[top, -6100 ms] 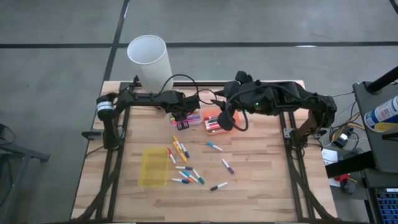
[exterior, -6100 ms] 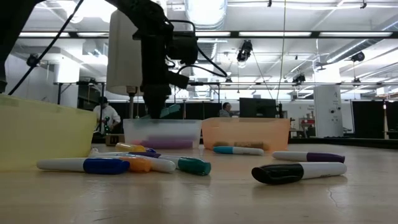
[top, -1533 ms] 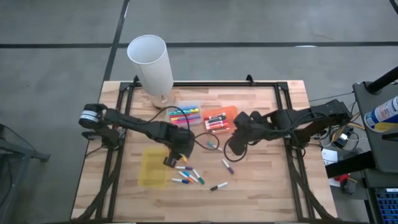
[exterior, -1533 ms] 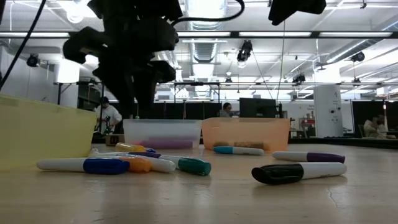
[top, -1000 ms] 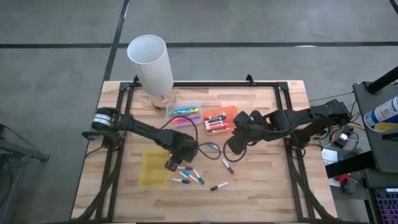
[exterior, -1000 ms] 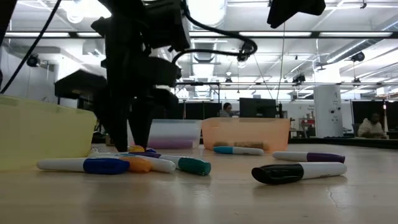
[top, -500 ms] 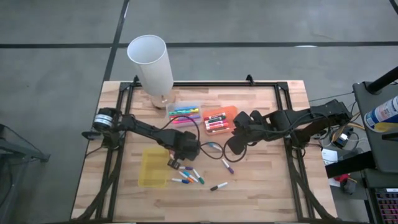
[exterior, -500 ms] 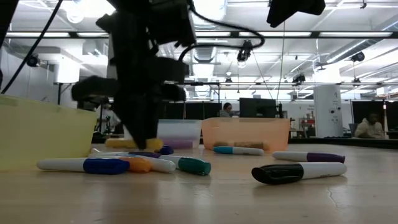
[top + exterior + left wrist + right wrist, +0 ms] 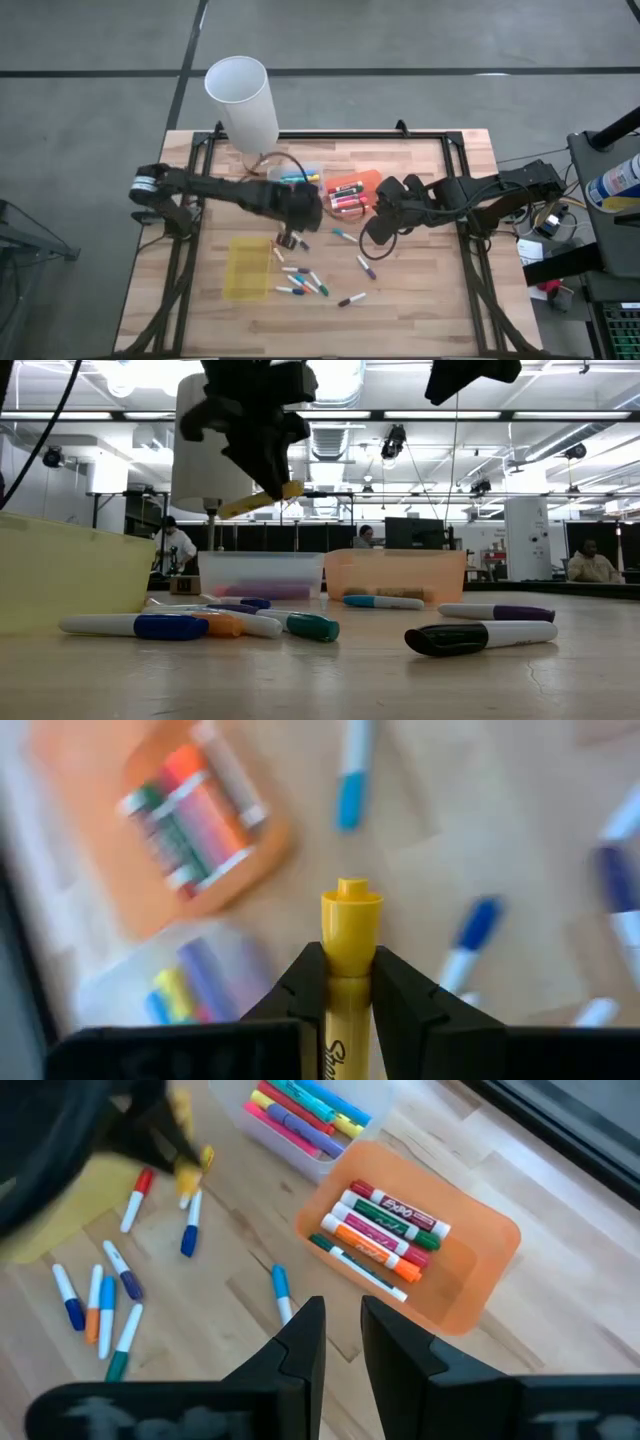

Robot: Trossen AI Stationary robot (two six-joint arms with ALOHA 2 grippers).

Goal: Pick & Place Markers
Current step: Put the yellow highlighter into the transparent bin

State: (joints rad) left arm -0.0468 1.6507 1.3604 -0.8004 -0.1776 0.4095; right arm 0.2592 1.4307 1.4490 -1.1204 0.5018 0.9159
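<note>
My left gripper (image 9: 290, 238) is shut on a yellow marker (image 9: 262, 500), held above the table between the yellow tray (image 9: 247, 268) and the clear tray (image 9: 298, 182). Several loose markers (image 9: 303, 281) lie flat on the wood below and nearer; they also show in the low view (image 9: 190, 625). The clear tray holds yellow, pink and blue markers. The orange tray (image 9: 350, 192) holds red, green and orange ones. My right gripper (image 9: 372, 232) hangs above the table right of the orange tray, its fingers (image 9: 305, 1342) a narrow gap apart and empty. My left gripper pinches the yellow marker's barrel just behind the cap (image 9: 349, 982) between its two fingers (image 9: 303, 982). The cap end (image 9: 351, 916) sticks out past the fingertips. The fingers come from above. The marker is lifted clear of the table and tilted, one end lower (image 9: 225, 512).
A tall white cylinder (image 9: 243, 100) stands at the table's far left edge. A blue marker (image 9: 344, 236) and a purple one (image 9: 366, 267) lie between the two grippers. A black marker (image 9: 350, 299) lies nearer. Bare wood lies along the near edge and on the right.
My left gripper has shut on the yellow marker in the loose pile beside the yellow tray, risen with it and gone toward the far edge, toward the clear tray. The marker is lifted clear and tilted.
</note>
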